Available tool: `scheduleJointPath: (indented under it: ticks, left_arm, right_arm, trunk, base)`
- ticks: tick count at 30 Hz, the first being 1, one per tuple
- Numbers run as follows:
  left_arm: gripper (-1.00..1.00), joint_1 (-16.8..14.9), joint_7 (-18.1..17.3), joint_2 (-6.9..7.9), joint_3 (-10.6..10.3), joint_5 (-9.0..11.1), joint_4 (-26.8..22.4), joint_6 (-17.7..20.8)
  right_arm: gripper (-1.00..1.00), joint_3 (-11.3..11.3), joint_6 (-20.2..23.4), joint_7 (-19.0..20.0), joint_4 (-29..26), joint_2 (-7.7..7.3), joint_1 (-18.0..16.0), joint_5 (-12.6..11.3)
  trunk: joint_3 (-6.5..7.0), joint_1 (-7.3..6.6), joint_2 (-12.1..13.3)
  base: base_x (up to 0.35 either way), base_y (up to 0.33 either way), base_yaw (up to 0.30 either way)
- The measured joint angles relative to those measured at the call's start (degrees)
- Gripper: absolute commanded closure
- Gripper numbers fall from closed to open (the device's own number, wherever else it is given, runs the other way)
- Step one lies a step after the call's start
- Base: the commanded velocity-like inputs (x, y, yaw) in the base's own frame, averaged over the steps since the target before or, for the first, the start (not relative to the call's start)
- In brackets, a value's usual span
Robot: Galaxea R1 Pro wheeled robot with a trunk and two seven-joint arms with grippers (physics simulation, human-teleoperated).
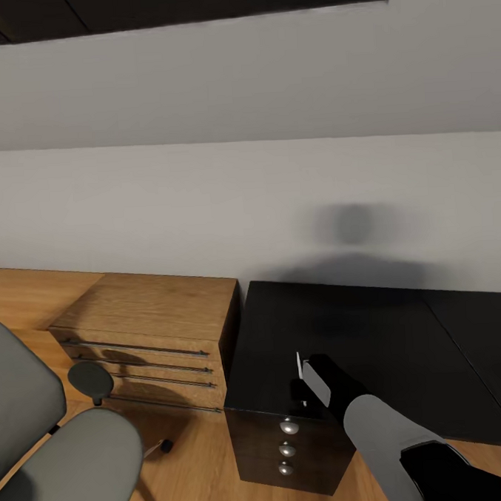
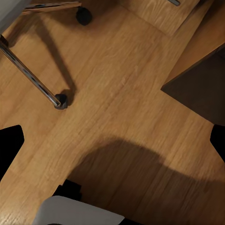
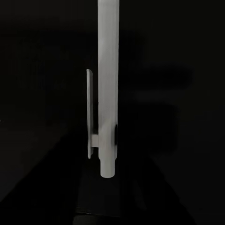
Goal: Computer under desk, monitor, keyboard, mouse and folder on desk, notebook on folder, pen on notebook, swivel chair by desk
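Observation:
The desk (image 1: 359, 325) has a glossy black top, bare where it shows, and a black drawer unit (image 1: 288, 448) with round silver knobs at its near left corner. My right gripper (image 1: 307, 380) hangs over that corner, shut on a thin white pen (image 1: 299, 365). In the right wrist view the pen (image 3: 108, 93) stands out against the dark top, its clip showing. The grey swivel chair (image 1: 63, 455) is at the lower left, its seat bare. My left gripper (image 2: 112, 145) is open above the wooden floor, near the chair's metal leg (image 2: 28, 75) and castor (image 2: 60, 101).
A light wooden low cabinet (image 1: 158, 315) with long bar handles stands against the wall, just short of the desk's left side. A plain grey wall runs behind both. Wooden floor (image 2: 117, 70) lies between the chair and the drawer unit.

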Motion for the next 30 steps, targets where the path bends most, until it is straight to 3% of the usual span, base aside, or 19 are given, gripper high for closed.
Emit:
scheduleJointPath:
  ticks: [4,30]
  left_arm:
    - [-1.00,0.0,0.0,0.00,0.0,0.0,0.0,0.0]
    - [-1.00,0.0,0.0,0.00,0.0,0.0,0.0,0.0]
  right_arm:
    - [1.00,0.0,0.0,0.0,0.0,-0.02,0.0,0.0]
    - [1.00,0.0,0.1,-0.2,-0.3,0.06,0.0,0.1]
  trunk:
    - [0.00,0.00,0.0]
    - [4.67,-5.71,10.4]
  base:
    - [0.000,0.000,0.000]
    - [0.000,0.000,0.000]
